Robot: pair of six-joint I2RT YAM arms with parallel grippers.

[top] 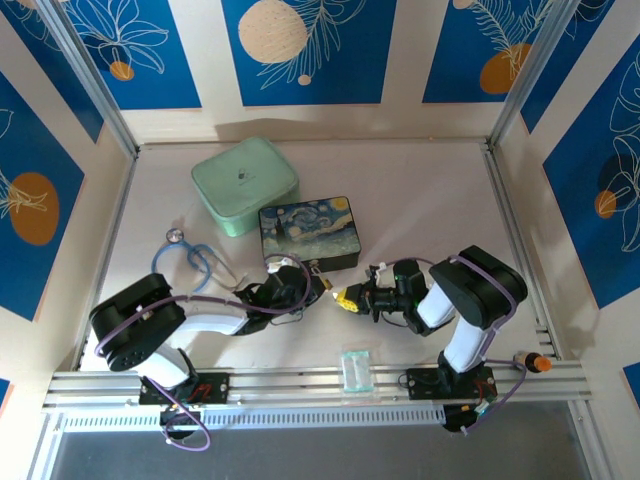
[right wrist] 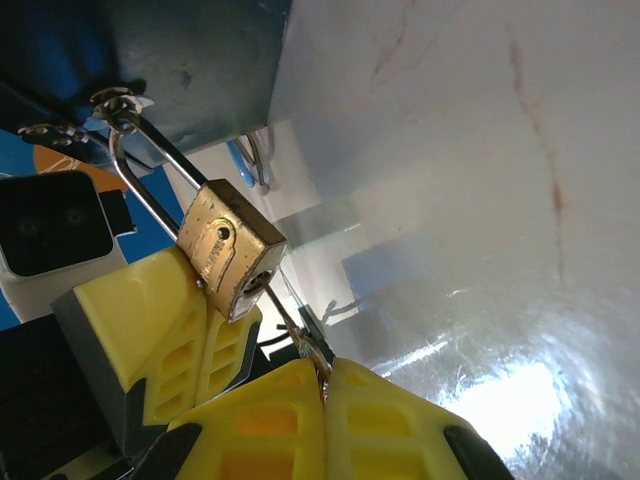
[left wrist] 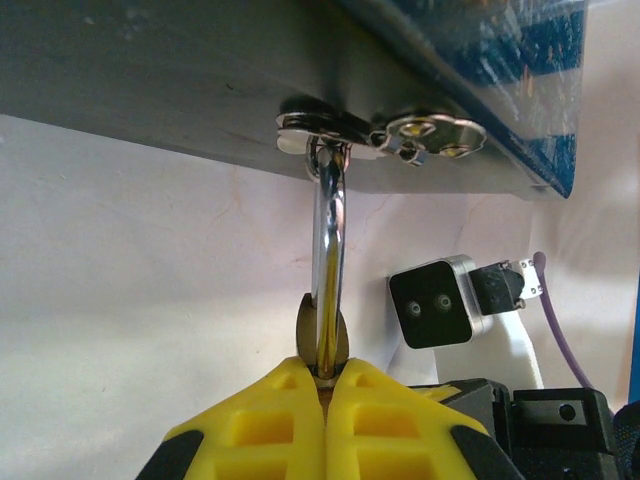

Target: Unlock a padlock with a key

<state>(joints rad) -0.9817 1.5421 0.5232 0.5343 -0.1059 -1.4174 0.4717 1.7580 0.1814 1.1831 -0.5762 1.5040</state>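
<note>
- Padlock hangs by its shackle from the clasp on the front of the box.
- The closed left fingers grip the padlock body. The left wrist view shows it edge-on, a brass sliver above the yellow tips.
- The right wrist view shows its broad face and keyhole end. The key runs from the keyhole into the closed right fingers.
- The top view shows both arms meeting just before the box on the table, with a green case, stethoscope and packet around.
</note>
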